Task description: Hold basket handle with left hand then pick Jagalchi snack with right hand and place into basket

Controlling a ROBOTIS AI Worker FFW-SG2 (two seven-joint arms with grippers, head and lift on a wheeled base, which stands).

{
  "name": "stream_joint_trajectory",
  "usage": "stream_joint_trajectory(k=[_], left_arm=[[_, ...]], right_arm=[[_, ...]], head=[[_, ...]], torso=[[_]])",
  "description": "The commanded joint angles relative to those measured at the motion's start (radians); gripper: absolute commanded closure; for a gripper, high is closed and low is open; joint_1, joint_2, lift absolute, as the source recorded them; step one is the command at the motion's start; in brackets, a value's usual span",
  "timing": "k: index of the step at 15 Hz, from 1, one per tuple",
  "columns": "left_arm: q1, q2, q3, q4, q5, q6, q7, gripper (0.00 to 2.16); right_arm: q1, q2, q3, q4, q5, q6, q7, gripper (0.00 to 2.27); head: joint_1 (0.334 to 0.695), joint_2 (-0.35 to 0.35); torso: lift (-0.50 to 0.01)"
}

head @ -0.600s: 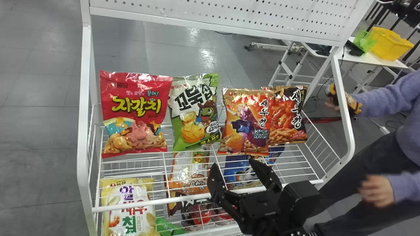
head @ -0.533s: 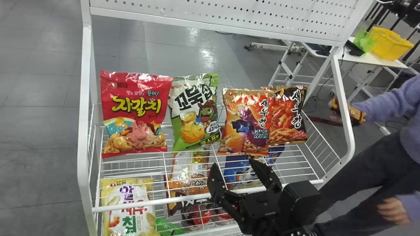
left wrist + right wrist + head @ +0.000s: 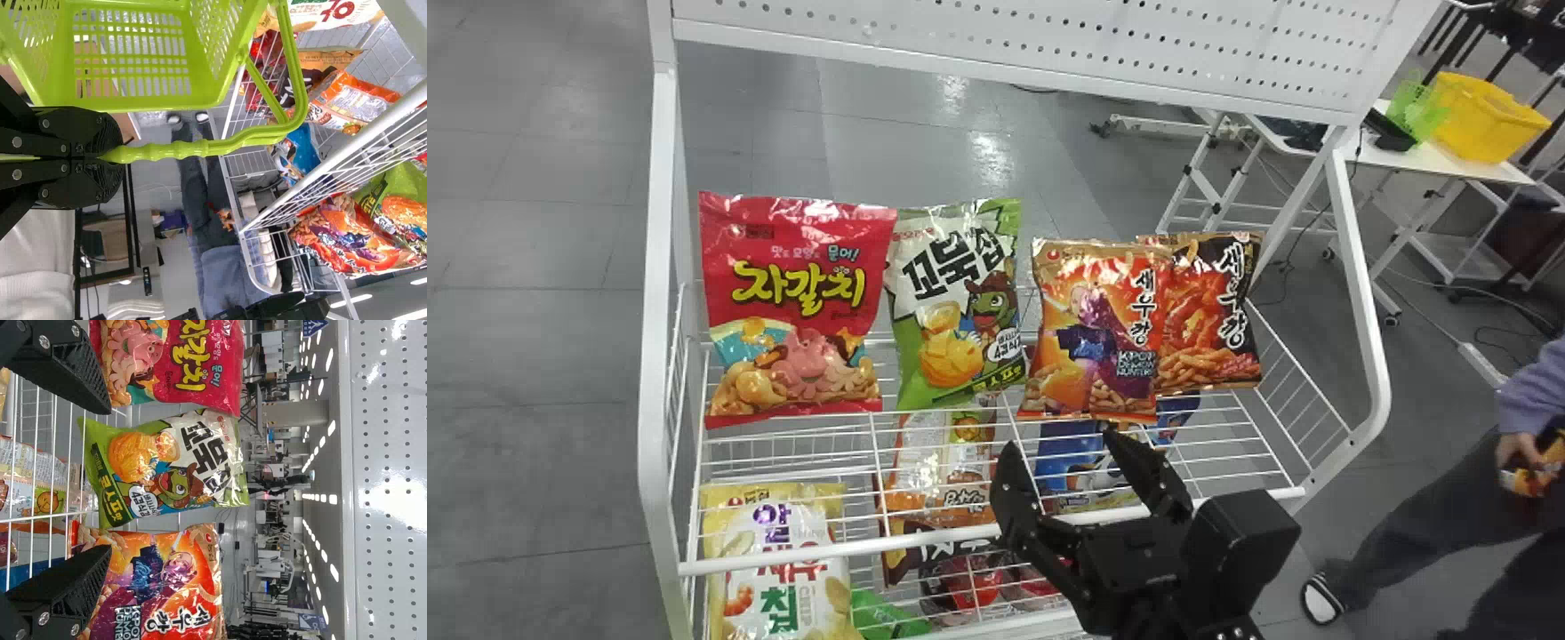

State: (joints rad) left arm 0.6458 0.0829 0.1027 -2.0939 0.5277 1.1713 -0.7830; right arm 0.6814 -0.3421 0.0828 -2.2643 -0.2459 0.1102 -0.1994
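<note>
The right gripper [image 3: 1060, 443] hangs wide open with nothing between its fingers; the Jagalchi snack [image 3: 796, 307] stands farther forward and well to its left, beside the green bag [image 3: 958, 307]. The left gripper [image 3: 119, 157] is closed around the basket handle [image 3: 200, 149].

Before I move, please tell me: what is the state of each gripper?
Left gripper: closed, holding the green basket handle.
Right gripper: open, holding nothing.

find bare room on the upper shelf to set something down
Bare wire: between the red Jagalchi bag and front rail, and right of the dark bag, up to the side frame. Crowded: the four-bag row, where the orange bag overlaps the dark one; the right tool crosses the front rail.
</note>
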Motion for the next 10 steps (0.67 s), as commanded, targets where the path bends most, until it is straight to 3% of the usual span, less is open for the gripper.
stream_joint_trajectory(k=[1,6,10], left_arm=[[0.000,0.000,0.000,0.000,0.000,0.000,-0.001,1.87],[-0.003,0.006,-0.005,0.003,-0.002,0.000,-0.001,1.87],[-0.008,0.009,-0.017,0.006,-0.005,0.000,0.005,1.87]], right_arm=[[-0.005,0.002,0.002,0.000,0.000,0.006,0.000,0.07],[-0.086,0.020,0.064,0.038,0.022,0.024,0.000,0.08],[-0.209,0.038,0.172,0.118,0.088,-0.013,0.000,0.08]], head=[[0.695,-0.342],[0.695,-0.327],[0.695,-0.260]], torso=[[-0.010],[-0.010],[-0.010]])
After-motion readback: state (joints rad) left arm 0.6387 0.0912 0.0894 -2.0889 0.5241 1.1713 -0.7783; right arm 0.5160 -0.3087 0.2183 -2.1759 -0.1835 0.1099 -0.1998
